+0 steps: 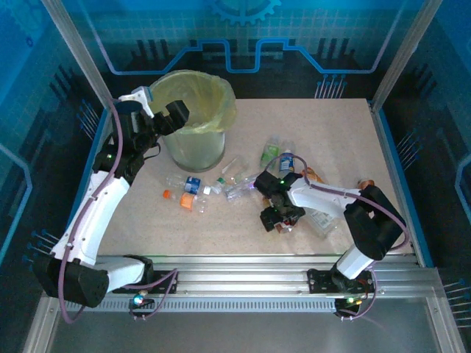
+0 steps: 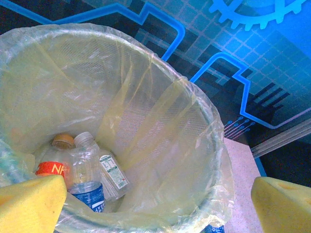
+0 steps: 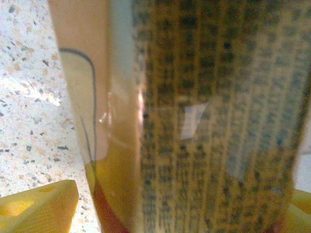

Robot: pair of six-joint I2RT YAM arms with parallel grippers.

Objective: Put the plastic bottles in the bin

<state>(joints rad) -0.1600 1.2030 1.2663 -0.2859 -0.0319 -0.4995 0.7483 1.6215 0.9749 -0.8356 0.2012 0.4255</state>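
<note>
While straddling an orange-labelled clear plastic bottle (image 3: 204, 121) crosswise with right fingers (image 3: 34, 208), five o'clock on tabletop (image 1: 331, 132), cannot tell if clamped; lift toward eleven o'clock: round pale-green lined bin (image 1: 193, 151) under spread left fingers (image 2: 29, 204).

Cool blue light tints the overhead view, table (image 1: 331, 140) evenly lit (shadows soft); the right wrist's close bottle label (image 3: 209, 116) blurs.

Bin (image 1: 193, 147) mouth is unobstructed; binned bottles (image 2: 90, 170) lie low inside. Loose bottles (image 1: 193, 185) crowd the table (image 1: 331, 132) centre; its far-right area is free.
</note>
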